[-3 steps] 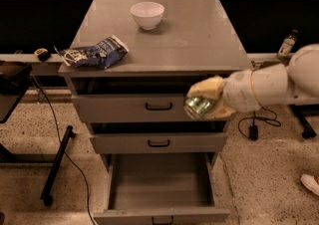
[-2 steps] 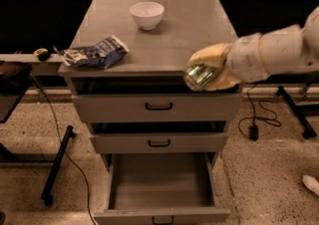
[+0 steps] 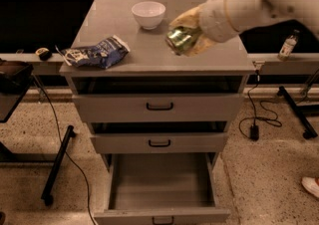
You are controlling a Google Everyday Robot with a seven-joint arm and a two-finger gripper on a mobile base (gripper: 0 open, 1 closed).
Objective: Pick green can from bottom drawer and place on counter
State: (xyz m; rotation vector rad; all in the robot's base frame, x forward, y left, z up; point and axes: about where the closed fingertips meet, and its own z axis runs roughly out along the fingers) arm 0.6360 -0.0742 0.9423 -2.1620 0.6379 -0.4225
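Note:
My gripper (image 3: pixel 187 37) is shut on the green can (image 3: pixel 180 39) and holds it on its side above the right middle of the grey counter (image 3: pixel 149 52). The can's silvery end faces the camera. The white arm comes in from the upper right. The bottom drawer (image 3: pixel 160 181) stands pulled open below, its flat grey floor bare.
A white bowl (image 3: pixel 148 14) stands at the back of the counter. A blue crinkled snack bag (image 3: pixel 95 52) lies at its front left. Two shallower drawers (image 3: pixel 159 107) are slightly open. A small bottle (image 3: pixel 288 46) stands on the ledge at right. Cables lie on the floor.
The gripper has carried the green can up and to the left, from beside the top drawer's right front to above the counter.

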